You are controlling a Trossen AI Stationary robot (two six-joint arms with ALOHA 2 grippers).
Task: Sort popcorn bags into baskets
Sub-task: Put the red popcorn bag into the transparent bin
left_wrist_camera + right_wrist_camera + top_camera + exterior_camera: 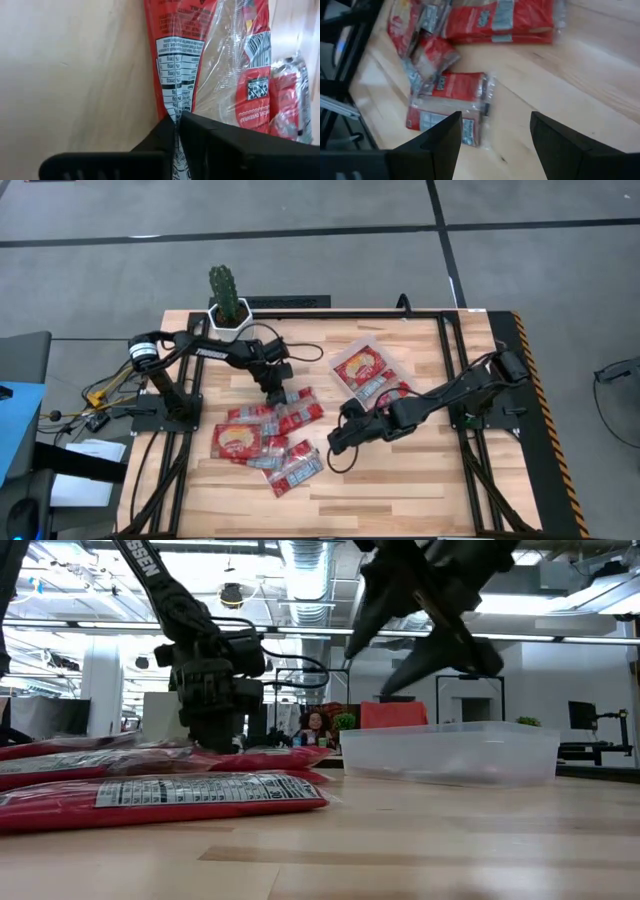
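Partly sorted: two red foil popcorn packets are lodged in the clear plastic tray at two o'clock, the pile remaining at seven o'clock, one edge pinched by the left gripper, the right gripper gaping empty.

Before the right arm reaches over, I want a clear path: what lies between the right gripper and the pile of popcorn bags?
Only bare wood, as the high view shows: the right gripper hangs open, just beside the pile of popcorn bags.
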